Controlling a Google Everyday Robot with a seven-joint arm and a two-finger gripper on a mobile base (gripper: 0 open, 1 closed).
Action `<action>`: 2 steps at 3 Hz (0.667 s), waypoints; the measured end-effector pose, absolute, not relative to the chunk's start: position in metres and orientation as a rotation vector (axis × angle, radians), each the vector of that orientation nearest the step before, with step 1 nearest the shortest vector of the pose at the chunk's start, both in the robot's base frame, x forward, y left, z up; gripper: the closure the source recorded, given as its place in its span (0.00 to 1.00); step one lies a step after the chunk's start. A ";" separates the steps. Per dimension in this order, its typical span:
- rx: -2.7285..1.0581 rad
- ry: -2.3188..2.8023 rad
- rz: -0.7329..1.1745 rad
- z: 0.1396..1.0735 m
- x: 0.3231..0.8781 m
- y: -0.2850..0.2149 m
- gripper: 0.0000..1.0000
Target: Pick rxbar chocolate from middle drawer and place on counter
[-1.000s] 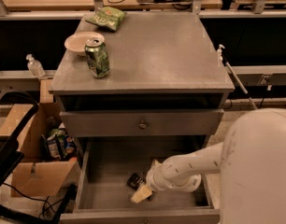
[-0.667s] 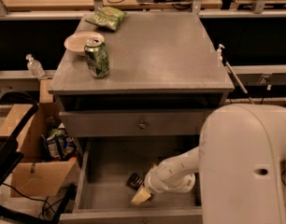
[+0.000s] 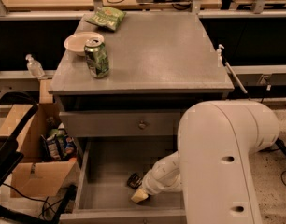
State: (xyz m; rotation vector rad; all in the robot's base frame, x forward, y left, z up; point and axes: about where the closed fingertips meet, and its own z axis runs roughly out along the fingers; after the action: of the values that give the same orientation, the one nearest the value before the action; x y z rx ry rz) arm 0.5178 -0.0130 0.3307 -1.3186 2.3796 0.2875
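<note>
The middle drawer (image 3: 101, 190) is pulled open below the cabinet, showing its grey floor. The rxbar chocolate (image 3: 133, 180), a small black wrapper, lies on the drawer floor, partly hidden by my arm. My gripper (image 3: 139, 196) reaches down into the drawer, its pale tip right beside and just in front of the bar. The counter (image 3: 157, 55) is the grey top above. My large white arm link (image 3: 222, 162) fills the lower right and hides the drawer's right part.
On the counter stand a green soda can (image 3: 96, 58), a white bowl (image 3: 80, 42) and a green chip bag (image 3: 106, 17) at the back left. A shallow drawer front with a round knob (image 3: 142, 124) sits above. A cardboard box (image 3: 35, 157) stands to the left.
My big white arm link has swung further left and closer, covering more of the drawer's right side. The gripper tip stays by the bar at the drawer floor.
</note>
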 end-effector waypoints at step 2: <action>-1.319 2.380 0.288 0.342 0.517 -0.013 0.98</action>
State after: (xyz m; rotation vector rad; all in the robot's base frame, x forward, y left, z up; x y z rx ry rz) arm 0.5175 -0.0126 0.3420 -1.3195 2.3796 0.2883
